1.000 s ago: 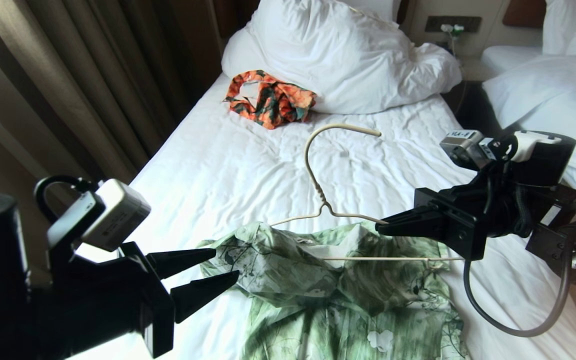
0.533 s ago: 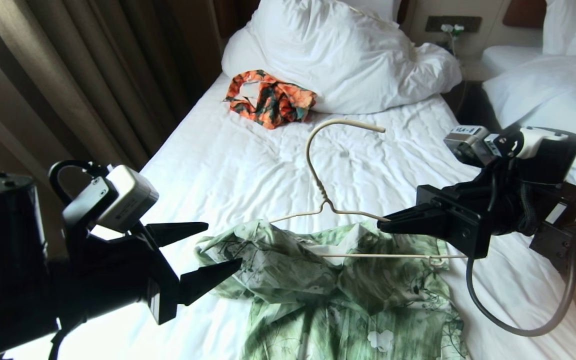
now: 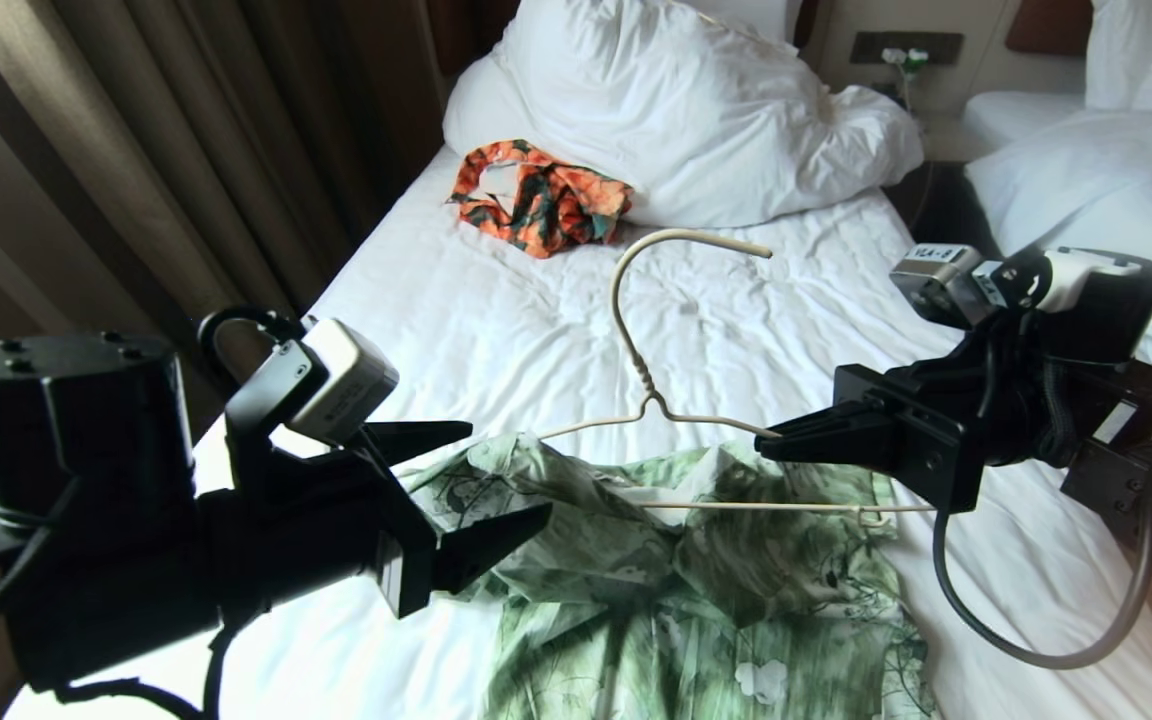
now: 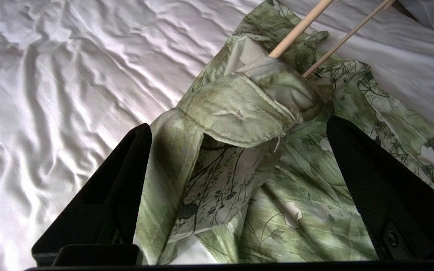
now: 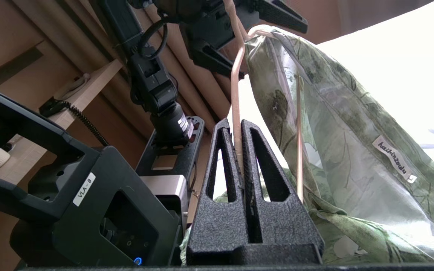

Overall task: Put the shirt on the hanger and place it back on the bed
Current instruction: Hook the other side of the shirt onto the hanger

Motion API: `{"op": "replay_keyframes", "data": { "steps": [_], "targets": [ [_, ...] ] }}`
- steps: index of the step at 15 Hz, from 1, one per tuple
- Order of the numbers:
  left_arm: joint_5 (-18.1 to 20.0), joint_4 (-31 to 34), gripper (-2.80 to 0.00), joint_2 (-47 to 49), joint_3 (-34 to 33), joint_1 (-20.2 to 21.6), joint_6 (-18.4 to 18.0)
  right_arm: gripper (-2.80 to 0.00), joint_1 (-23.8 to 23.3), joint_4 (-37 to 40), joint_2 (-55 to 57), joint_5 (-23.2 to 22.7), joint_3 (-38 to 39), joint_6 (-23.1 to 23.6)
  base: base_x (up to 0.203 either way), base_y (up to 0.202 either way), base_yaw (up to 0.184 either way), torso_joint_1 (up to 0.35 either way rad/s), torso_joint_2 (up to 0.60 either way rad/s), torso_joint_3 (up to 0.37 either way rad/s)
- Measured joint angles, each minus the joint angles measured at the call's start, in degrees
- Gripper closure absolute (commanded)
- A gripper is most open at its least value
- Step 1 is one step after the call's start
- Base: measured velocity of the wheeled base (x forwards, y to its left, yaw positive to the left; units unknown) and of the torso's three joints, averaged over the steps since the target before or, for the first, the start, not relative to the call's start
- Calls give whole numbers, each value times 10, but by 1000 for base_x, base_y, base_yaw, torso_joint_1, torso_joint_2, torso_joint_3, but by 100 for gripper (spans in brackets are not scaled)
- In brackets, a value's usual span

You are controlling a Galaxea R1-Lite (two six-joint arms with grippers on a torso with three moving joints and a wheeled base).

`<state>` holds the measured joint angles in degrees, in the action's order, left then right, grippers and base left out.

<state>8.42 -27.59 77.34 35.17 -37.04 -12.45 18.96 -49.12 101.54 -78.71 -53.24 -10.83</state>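
The light green printed shirt (image 3: 696, 590) lies on the white bed (image 3: 496, 330), its left shoulder draped over one end of the cream wire hanger (image 3: 636, 370). My right gripper (image 3: 761, 448) is shut on the hanger's right shoulder wire and holds it tilted above the sheet; the wrist view shows the wire (image 5: 234, 86) pinched between the jaws (image 5: 235, 122), with the shirt (image 5: 337, 124) hanging beside. My left gripper (image 3: 509, 472) stands open at the shirt's left shoulder. Its fingers (image 4: 126, 177) flank the folded sleeve (image 4: 239, 109), with the hanger's rods (image 4: 300, 26) running into the cloth beyond.
An orange-and-green floral garment (image 3: 541, 195) lies by the big white pillow (image 3: 676, 110) at the head of the bed. Brown curtains (image 3: 136, 150) hang along the left side. A second white bed (image 3: 1116, 180) stands to the right across a narrow gap.
My left gripper has opened wider and moved right and forward, up to the shirt's left shoulder. The right gripper has kept its hold on the hanger, which rose slightly.
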Motion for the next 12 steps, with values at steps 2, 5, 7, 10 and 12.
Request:
{"op": "replay_keyframes", "data": {
  "steps": [2,5,7,10,12],
  "targets": [
    [4,-19,-280,22,3,-9,1,0,-1,0,0,0,0,-1,0,0,0,0,0,0],
    [5,-79,-280,64,17,-15,5,0,-1,0,-2,0,-1,-4,0,0,0,0,0,0],
    [4,-94,0,87,29,-21,17,0,-5,0,-4,0,-3,-16,0,0,0,0,0,0],
    [5,-94,0,104,32,-27,26,0,-10,-1,-5,0,-7,-18,0,0,0,0,0,0],
    [5,-95,0,108,34,-33,33,0,-11,0,-5,0,-8,-18,0,0,0,0,0,0]
  ]
}}
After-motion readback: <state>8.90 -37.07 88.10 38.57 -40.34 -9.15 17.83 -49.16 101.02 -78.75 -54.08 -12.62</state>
